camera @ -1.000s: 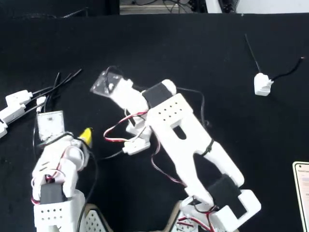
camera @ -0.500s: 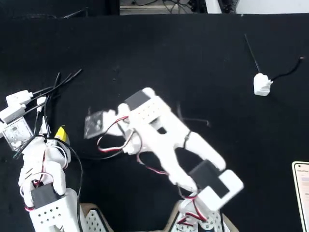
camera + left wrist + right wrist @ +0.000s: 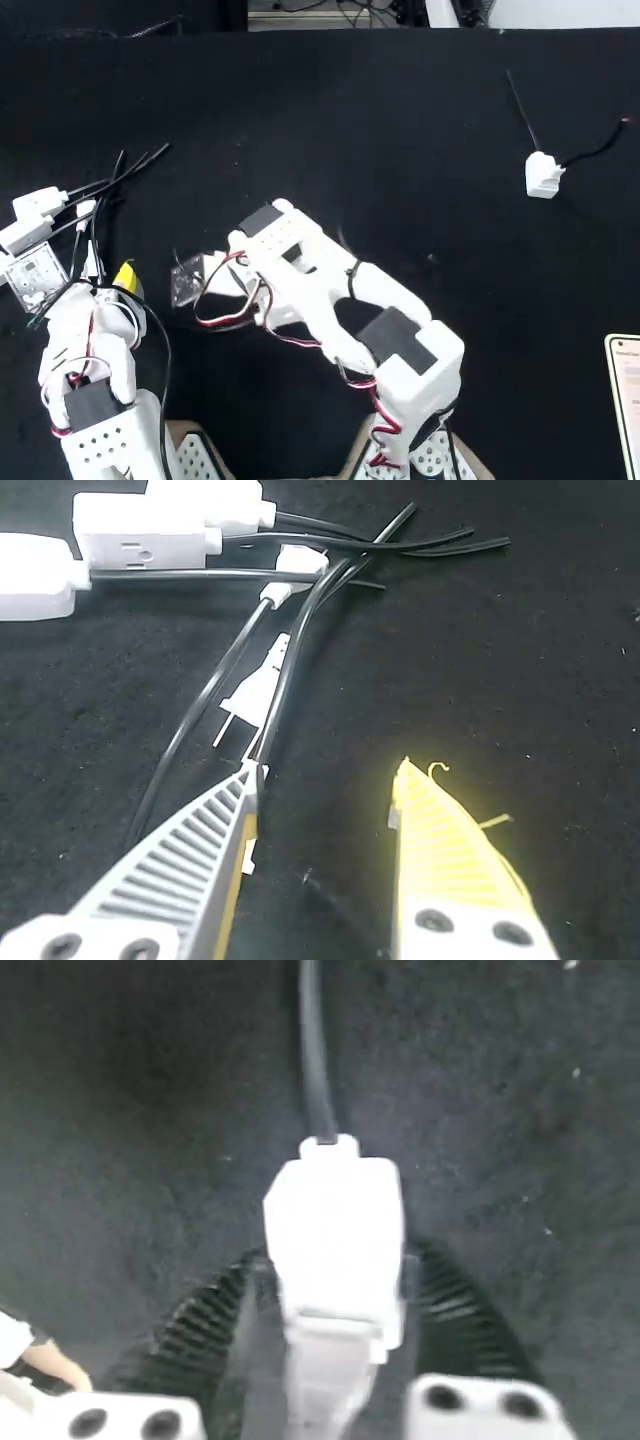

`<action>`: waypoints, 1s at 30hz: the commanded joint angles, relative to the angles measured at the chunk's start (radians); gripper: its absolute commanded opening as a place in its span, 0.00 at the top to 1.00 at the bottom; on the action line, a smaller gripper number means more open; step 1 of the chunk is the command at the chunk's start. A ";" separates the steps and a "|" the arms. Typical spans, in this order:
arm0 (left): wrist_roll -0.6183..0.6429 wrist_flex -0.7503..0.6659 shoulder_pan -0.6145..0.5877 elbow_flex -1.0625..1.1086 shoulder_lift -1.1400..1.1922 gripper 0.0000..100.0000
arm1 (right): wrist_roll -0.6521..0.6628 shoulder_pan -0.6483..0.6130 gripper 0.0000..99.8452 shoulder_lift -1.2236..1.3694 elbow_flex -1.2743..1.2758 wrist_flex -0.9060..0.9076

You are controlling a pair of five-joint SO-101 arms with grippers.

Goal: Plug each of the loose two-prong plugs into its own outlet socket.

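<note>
On the black cloth table [image 3: 400, 120], the right gripper [image 3: 335, 1260] sits left of centre, jaws closing around a white plastic plug [image 3: 335, 1215] with black cord [image 3: 315, 1050]. The left gripper [image 3: 325, 775], jaws apart, hovers at the left edge near white rectangular outlet sockets [image 3: 145, 542], just beside a loose white two-prong plug [image 3: 255, 688].

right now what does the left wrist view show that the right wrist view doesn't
Left wrist view: the open left gripper near a loose two-prong plug, with black cables and white outlet sockets beyond. Right wrist view: the right gripper closing around a white plug with a black cord, prongs hidden. Both: the black table.
</note>
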 commanded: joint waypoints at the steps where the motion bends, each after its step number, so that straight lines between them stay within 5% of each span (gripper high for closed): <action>1: 0.003 -0.018 -0.001 -0.068 -0.002 0.78 | -0.104 0.089 0.96 -0.051 -0.067 0.025; 7: 0.003 -0.018 0.001 -0.067 -0.002 0.78 | -0.204 0.292 0.99 -0.282 -0.077 0.069; 13: 0.003 -0.018 0.031 -0.061 -0.002 0.78 | -0.496 0.683 0.99 -0.420 -0.122 0.075; 18: 0.002 -0.018 0.070 -0.056 -0.002 0.78 | -0.551 0.974 0.99 -0.377 -0.245 0.077; 30: 0.002 -0.041 0.076 -0.031 -0.002 0.78 | -0.654 1.077 0.99 0.114 -0.797 0.144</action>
